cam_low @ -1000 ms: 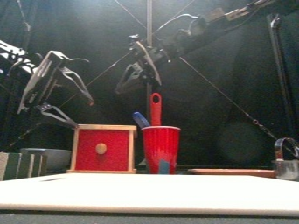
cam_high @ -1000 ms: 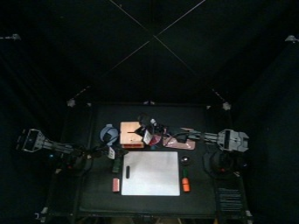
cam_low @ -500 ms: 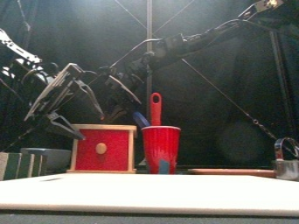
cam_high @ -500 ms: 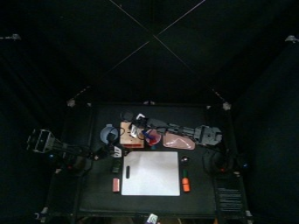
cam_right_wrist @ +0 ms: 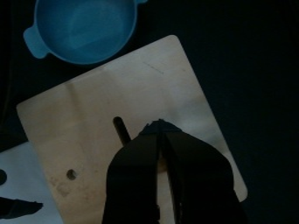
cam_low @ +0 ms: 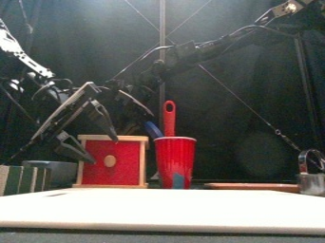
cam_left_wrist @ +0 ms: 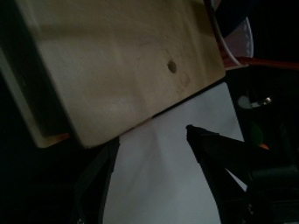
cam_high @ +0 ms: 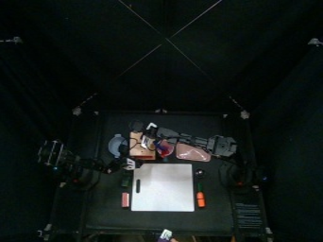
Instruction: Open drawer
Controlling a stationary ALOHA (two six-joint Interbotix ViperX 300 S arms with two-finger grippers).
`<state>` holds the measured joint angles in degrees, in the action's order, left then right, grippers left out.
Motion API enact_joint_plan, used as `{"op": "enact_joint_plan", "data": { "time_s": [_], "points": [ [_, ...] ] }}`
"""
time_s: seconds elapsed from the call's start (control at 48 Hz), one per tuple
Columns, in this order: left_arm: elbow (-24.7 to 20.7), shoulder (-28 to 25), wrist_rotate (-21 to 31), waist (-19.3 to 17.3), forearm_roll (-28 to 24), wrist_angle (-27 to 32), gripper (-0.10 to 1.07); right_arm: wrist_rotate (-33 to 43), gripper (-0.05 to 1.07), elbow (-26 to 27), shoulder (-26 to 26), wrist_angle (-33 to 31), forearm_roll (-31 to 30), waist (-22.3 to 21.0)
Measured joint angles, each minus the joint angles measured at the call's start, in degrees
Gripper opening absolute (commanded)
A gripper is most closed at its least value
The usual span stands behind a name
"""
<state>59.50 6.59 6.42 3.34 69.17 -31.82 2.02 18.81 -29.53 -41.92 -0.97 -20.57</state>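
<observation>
Left claw (cam_low: 79, 119) spread beside drawer (cam_low: 112, 160); red cup (cam_low: 174, 161) holds utensils

Robot lab: black curtains (cam_high: 76, 57) pen small black table (cam_high: 214, 217).

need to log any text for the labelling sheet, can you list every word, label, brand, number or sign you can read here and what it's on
None: no word, number or brand can be read in any view.
The drawer front shows only a round knob, no text.
The red cup is plain.
The white board is blank.
A pale patch at the table's corner in the top view may be a label; too small to read.
</observation>
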Motion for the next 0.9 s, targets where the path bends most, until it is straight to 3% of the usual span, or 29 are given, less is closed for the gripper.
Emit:
{"op": "enact_joint_plan", "data": {
  "time_s": [0.292,0.667,0.896],
  "points": [
    [-2.55,-2.64,-0.09,-0.88,2.46,-0.35,0.91,0.09,0.04,0.00,-0.09,0.00,-0.09,-0.09],
    [-3.52,-4.92,0.00,-0.97,4.13,-0.35,0.61,-0.09,0.04,-0.09,0.00,0.00,-0.09,0.00],
    [-3.52,-4.92,-0.09,-0.26,5.27,-0.44,0.60,-0.09,0.04,-0.09,0.00,0.00,-0.09,0.00]
  ]
}}
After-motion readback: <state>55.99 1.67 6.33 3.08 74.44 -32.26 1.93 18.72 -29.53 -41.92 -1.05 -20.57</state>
